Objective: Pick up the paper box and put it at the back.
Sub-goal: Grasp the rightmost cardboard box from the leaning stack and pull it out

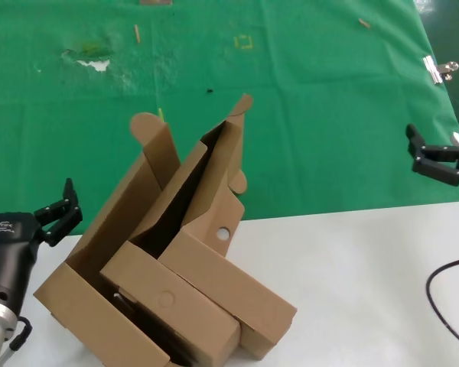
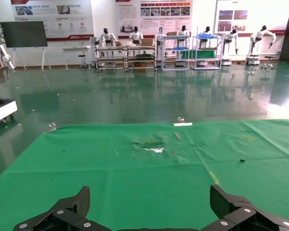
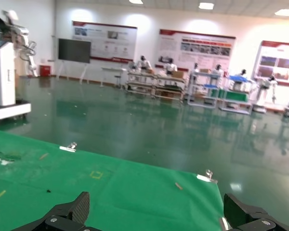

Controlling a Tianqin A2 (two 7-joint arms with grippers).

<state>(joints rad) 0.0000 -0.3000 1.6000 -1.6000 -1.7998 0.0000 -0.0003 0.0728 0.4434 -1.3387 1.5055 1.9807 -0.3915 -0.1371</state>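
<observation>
Nearest the head camera, at the front edge of the white tabletop (image 1: 367, 260), stands the bigger brown carton (image 1: 99, 252), tilted, its flaps with rounded ears raised towards the green cloth. I take this carton as the landmark. Inside it, leaning against one another, are two smaller boxes. The paper box (image 1: 214, 260) lies slanted along the carton's right side, its tray end sticking out over the tabletop and its tabbed lid standing up at the far end; the small round hole (image 1: 223, 232) shows in one wall. Just left of it, touching it and also propped in the carton, is a similar brown box with a round dimple (image 1: 168, 302). Both crowd the carton's open mouth, and the dimpled box presses against the paper box's lower side.

Beyond the carton spreads the back (image 1: 314, 130), bright green cloth with a whitish worn patch (image 1: 96, 61) to the far left of the carton and a small yellow square mark (image 1: 245, 42) behind it. A metal clip (image 1: 440, 69) holds the cloth's edge far to the carton's right. A black cable (image 1: 444, 298) loops over the tabletop, right of the carton.

The left gripper (image 1: 61, 212) hangs just left of the carton, near its left wall but apart, fingers spread wide and empty. The right gripper (image 1: 422, 151) hovers well to the carton's right over the cloth's edge, fingers likewise spread, holding nothing.
</observation>
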